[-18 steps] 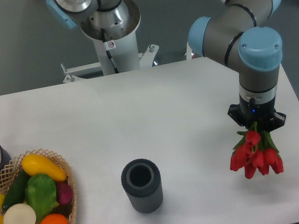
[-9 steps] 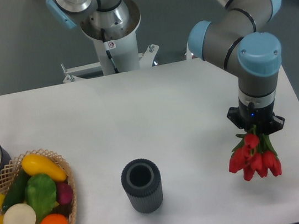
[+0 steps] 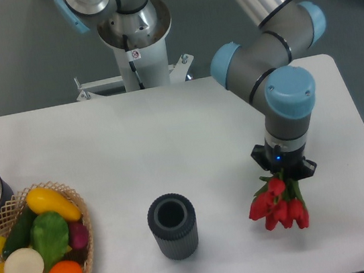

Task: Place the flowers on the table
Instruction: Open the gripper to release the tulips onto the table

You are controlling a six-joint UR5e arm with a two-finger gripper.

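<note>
- We see the gripper (image 3: 285, 175) clenched on the stems of the flowers (image 3: 278, 208), blooms hanging head-down over the right part of the table (image 3: 168, 131).
- If we let go this high, the bunch may tumble or bruise its petals.
- If we drift left, we risk clipping the grey cup (image 3: 173, 226) nearby.

The pincer (image 3: 285, 173) carried the flowers (image 3: 278, 208) leftward, nearer the cup (image 3: 173, 227).
</note>
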